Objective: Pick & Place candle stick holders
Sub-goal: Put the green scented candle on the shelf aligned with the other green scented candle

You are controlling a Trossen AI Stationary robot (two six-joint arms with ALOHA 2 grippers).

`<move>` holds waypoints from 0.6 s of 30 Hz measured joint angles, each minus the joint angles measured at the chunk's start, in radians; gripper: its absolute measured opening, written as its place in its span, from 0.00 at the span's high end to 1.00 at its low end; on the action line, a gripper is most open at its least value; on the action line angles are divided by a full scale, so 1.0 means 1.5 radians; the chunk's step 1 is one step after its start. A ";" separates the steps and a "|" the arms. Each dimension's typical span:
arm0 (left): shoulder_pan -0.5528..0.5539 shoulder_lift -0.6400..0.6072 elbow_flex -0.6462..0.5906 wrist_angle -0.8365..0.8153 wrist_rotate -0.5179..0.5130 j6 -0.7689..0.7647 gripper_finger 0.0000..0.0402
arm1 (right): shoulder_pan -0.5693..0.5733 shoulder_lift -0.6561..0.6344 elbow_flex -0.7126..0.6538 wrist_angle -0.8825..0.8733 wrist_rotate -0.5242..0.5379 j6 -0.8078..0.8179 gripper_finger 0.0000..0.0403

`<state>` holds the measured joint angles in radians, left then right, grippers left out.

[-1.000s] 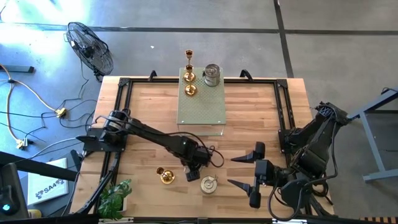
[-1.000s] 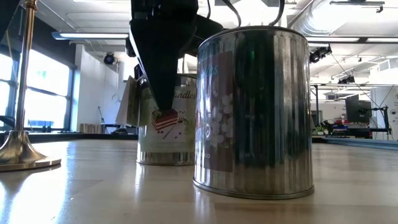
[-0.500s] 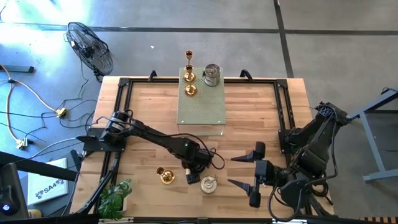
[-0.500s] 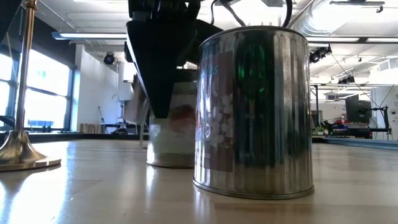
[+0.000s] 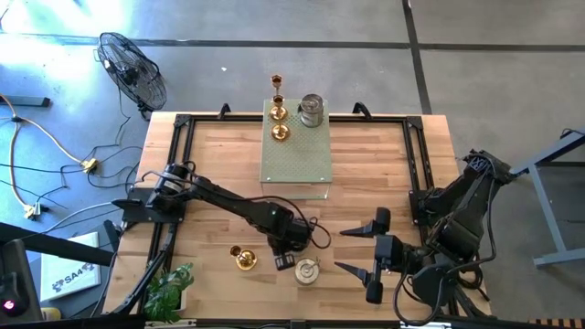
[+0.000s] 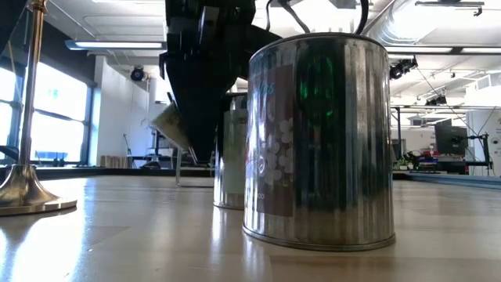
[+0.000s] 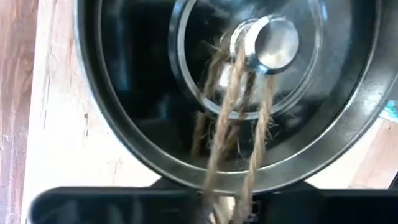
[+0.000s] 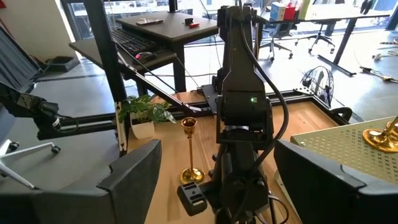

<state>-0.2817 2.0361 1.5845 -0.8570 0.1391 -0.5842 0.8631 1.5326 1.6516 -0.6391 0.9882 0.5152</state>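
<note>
**Silver candle holder right under the left end effector**

A silver candle holder sits straight below the left end effector, close to the front edge of the tabletop. The wrist camera looks down into it and sees brown string inside. I cannot tell if the fingers are gripping it. A second silver holder stands just beside it, nearer the front. A gold holder stands close by on the other side.

The right end effector waits near the front right, fingers spread wide, holding nothing.

At the back lies a pale green box. Two gold holders and one silver holder stand on it.
</note>
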 joint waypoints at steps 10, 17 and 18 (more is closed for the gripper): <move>0.000 0.000 0.000 0.005 -0.001 0.002 1.00 | 0.000 0.000 0.000 0.000 0.000 0.000 0.24; 0.000 0.000 0.000 0.007 -0.012 0.013 1.00 | 0.000 0.000 0.000 0.000 0.000 0.000 0.24; 0.000 0.000 0.000 0.007 -0.012 0.013 1.00 | 0.000 0.000 0.000 0.000 0.000 0.000 0.24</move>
<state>-0.2813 2.0361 1.5845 -0.8472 0.1215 -0.5640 0.8633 1.5326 1.6516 -0.6392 0.9878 0.5156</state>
